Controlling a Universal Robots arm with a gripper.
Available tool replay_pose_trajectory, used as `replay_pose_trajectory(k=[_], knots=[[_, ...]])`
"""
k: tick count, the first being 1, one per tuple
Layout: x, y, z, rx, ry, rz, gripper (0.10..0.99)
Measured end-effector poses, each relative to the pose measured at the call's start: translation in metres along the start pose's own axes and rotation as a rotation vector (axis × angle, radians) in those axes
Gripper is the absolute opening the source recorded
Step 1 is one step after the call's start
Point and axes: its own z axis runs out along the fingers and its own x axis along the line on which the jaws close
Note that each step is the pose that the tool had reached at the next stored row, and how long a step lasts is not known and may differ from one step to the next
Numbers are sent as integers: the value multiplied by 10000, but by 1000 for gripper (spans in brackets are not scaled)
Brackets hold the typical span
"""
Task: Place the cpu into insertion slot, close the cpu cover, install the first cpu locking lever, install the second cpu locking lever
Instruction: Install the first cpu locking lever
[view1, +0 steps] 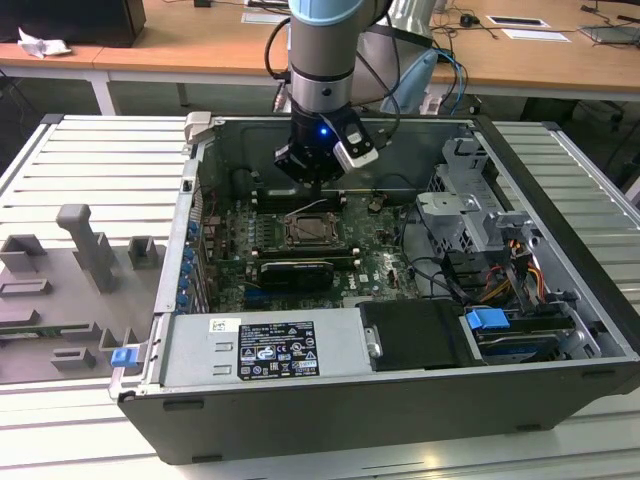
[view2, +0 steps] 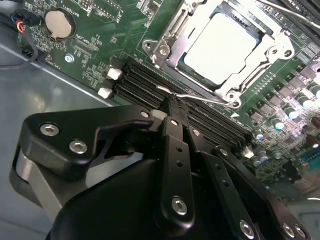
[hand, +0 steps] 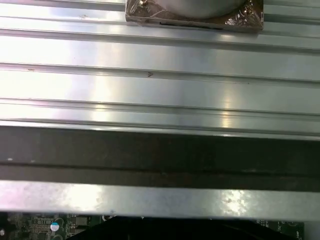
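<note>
The cpu (view2: 227, 47) lies flat in the insertion slot (view2: 167, 47) under the closed cpu cover (view2: 280, 50), while the claw (view2: 172, 105) pinches a thin wire locking lever (view2: 200, 97) beside it.

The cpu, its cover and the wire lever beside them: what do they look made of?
The cpu: pale, matte metal top, evenly bright. The cpu cover: thin, shiny stamped sheet metal, probably steel, judging by its glints. The lever: thin bent metal wire, bright, close to the pincer.
</note>
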Motion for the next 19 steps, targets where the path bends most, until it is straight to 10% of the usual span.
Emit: replay_pose_trajectory(k=[10,19], knots=[[13,-68,-5,-20,3,-50,106],[-60,-88,137,-25,26,-235,106]])
